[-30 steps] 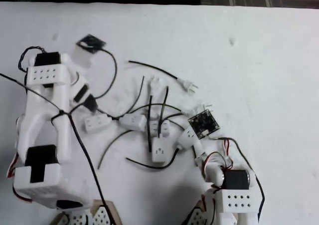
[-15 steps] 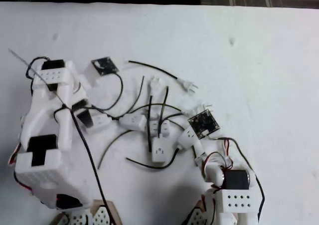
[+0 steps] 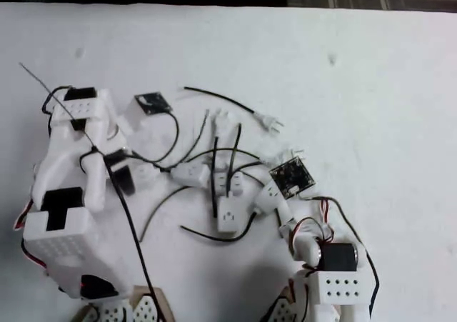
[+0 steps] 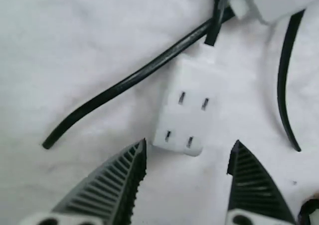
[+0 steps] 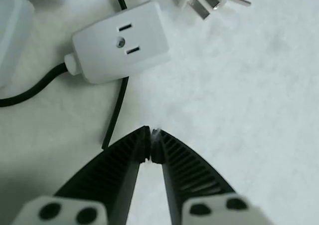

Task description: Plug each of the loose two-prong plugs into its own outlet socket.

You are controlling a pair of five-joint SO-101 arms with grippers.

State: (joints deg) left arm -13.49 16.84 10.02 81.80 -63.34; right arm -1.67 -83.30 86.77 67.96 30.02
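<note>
White double socket (image 4: 187, 115) lies flat on the desk (image 4: 75, 45), face up, two pairs of slots showing, nothing plugged in. A black cord (image 4: 129, 80) passes just beside its far end and runs diagonally to a free end on the desk. Left claw (image 4: 188, 157) is released and spread wide. One ribbed finger (image 4: 124, 175) sits to each side of the socket's near end, very near its corners; cannot tell whether either touches.

Second socket, a two-slot socket (image 5: 119, 40), also lies face up and unfilled in the right wrist view, with its own black lead (image 5: 30, 93) leaving one end. A white plug (image 5: 209, 0) lies near it, metal prongs pointing away from the socket, the two apart. Right claw (image 5: 152, 145) is clenched on nothing, tips together, low over bare desk and short of the socket. A thin cord end (image 5: 115, 115) lies between claw and socket.

From the high view, sockets and black cords sit tangled mid-desk. One loose plug (image 3: 271, 124) on a long black cord lies at the far edge of the cluster, well apart from both arms. Left arm (image 3: 68, 172) stands at the cluster's left side. Right arm (image 3: 332, 268) is at the near right, with a small black square board (image 3: 291, 178) just beyond it.
</note>
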